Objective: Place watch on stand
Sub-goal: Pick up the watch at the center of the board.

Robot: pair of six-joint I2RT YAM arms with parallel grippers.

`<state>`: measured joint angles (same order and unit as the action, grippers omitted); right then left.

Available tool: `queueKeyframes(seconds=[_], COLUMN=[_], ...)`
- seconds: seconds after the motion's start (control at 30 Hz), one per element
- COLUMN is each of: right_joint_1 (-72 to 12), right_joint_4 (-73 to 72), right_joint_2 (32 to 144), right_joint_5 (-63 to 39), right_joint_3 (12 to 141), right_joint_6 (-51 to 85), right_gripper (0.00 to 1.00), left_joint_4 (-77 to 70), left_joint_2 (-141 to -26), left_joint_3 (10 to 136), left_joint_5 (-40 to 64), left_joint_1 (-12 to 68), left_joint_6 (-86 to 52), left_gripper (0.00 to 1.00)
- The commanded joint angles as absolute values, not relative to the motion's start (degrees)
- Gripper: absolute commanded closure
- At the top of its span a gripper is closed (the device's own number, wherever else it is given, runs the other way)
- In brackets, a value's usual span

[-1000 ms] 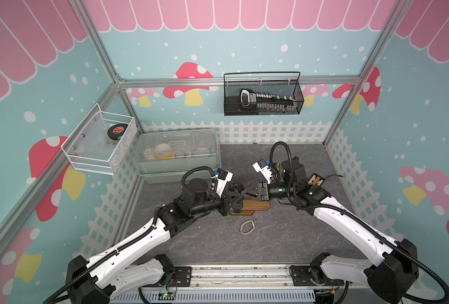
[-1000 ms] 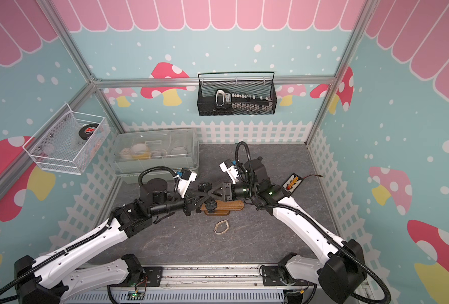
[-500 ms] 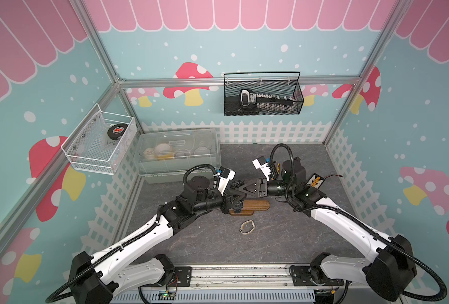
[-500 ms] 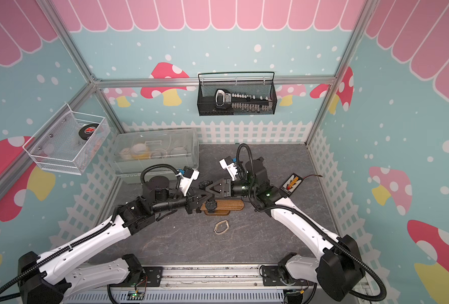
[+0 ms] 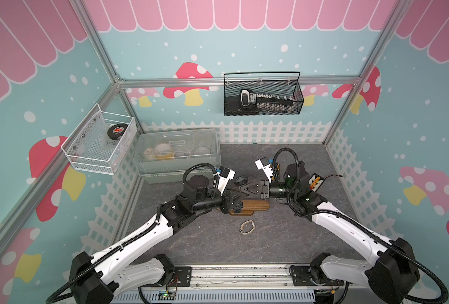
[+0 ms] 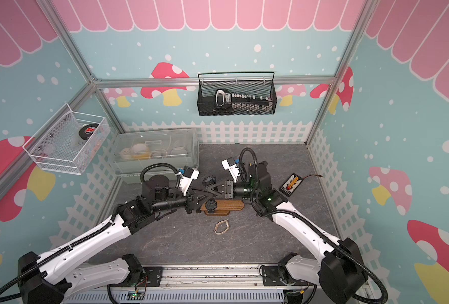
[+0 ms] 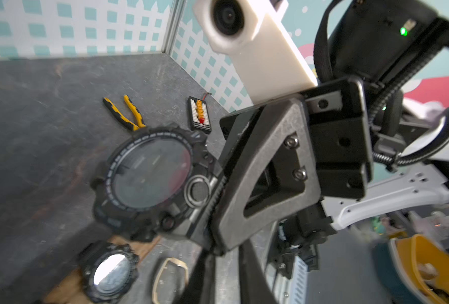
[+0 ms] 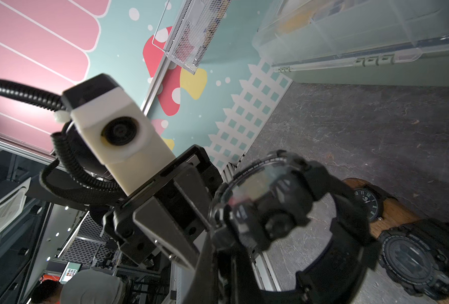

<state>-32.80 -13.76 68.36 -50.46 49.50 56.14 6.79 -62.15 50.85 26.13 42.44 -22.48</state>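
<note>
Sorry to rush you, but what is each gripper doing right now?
The left gripper: cannot tell whether it is open or shut.
The right gripper: shut on the watch, by its strap.

A black watch (image 8: pixel 265 210) hangs tilted above the dark floor, just beside the wooden stand (image 8: pixel 394 214). On the stand sit a small-faced watch (image 8: pixel 368 202) and a bulky watch (image 8: pixel 415 260). Opposite the stand, the left gripper (image 8: pixel 207 208) reaches the hanging watch's case; its jaw spacing is unclear. A clear plastic box (image 8: pixel 362 34) lies well beyond the stand.
</note>
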Motion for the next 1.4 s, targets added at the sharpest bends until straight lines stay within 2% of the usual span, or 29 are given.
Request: queueKeyframes(seconds=[0.0,0.1,0.27,0.47,1.2,1.37], right_joint_1=[-33.65,-33.49,-33.07,-32.63,-32.33,-32.26], right_joint_4=[-14.86,-10.66,-7.04,-10.19,-16.87,-16.87], right_joint_2=[65.82,64.83,64.67,66.14,62.7,62.58], right_joint_5=[-49.12,-47.78,-46.84,-49.14,-54.94,-54.93], right_joint_3=[49.03,50.55,51.6,50.9,47.91,46.68], right_joint_6=[50.68,46.01,42.15,42.36,39.2,39.33], right_gripper=[1.0,1.0,1.0,1.0,1.0,1.0], left_joint_4=[5.19,5.62,2.67,-0.23,-10.16,-15.8], left_joint_2=[-62.59,-62.58,-60.52,-57.61,-64.01,-65.36], left_joint_3=[52.65,52.57,51.23,50.47,51.05,52.21], left_joint_5=[29.7,32.59,35.98,35.15,40.87,42.08], left_joint_1=[41.72,40.08,37.94,36.89,33.25,33.21], left_joint_6=[-26.06,-29.02,-33.11,-35.64,-47.78,-50.53], left_gripper=[0.55,0.46,0.41,0.37,0.34,0.42])
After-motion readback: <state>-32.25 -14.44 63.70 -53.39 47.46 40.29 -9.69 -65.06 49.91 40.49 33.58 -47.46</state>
